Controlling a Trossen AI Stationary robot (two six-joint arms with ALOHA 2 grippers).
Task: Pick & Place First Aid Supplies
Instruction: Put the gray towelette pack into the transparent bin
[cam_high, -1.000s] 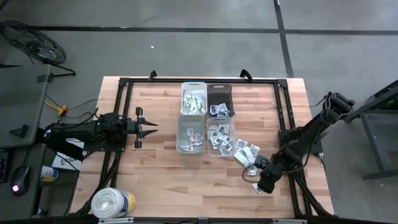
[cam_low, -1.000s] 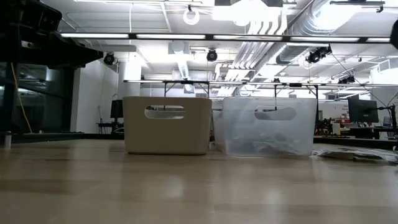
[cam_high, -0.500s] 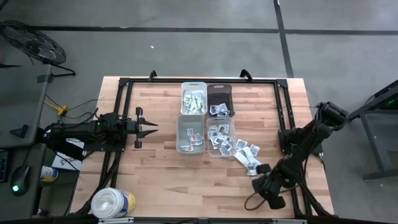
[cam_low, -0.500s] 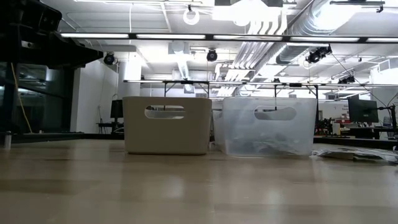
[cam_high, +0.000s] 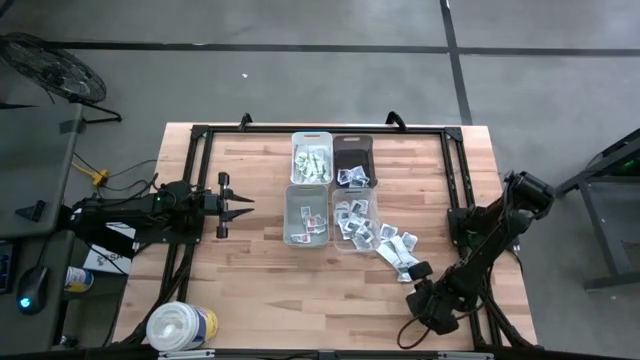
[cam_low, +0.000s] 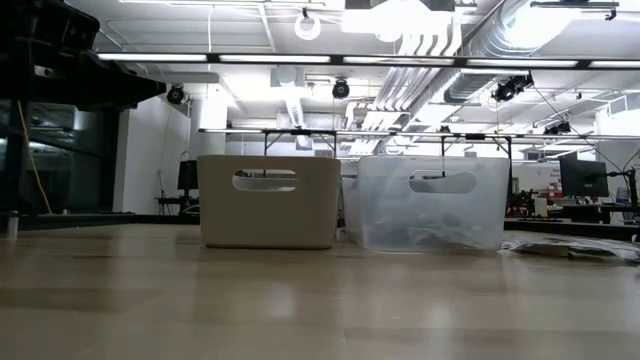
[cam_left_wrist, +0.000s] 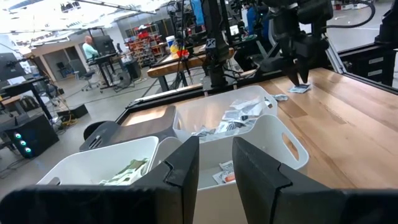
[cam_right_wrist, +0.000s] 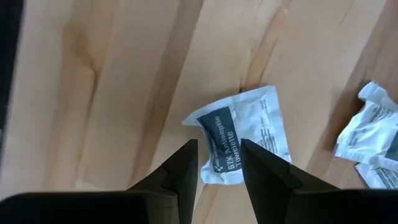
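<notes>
Several small white first aid packets (cam_high: 392, 244) lie spilled on the wood beside a clear bin (cam_high: 340, 237) that holds more. One white packet with a dark printed panel (cam_right_wrist: 239, 143) lies flat on the table, apart from the others. My right gripper (cam_right_wrist: 217, 165) hangs open just above it, pointing down, one finger over each side of its near end. The left wrist view shows this packet (cam_left_wrist: 300, 89) under that gripper. My left gripper (cam_high: 240, 205) waits open at the table's left, level, pointing toward the bins.
Two pairs of bins stand mid-table: a white one (cam_high: 312, 158) with greenish packets, a dark one (cam_high: 353, 152), a grey one, and a clear one (cam_high: 306, 215). A big white tub (cam_high: 182, 325) stands at the near left corner. Two more packets (cam_right_wrist: 373, 146) lie close to the right gripper.
My right gripper has moved toward the table's near edge and sunk closer to the wood, rolling about its own axis. It now covers the lone packet in the high view. The packets and bins have stayed where they were.
</notes>
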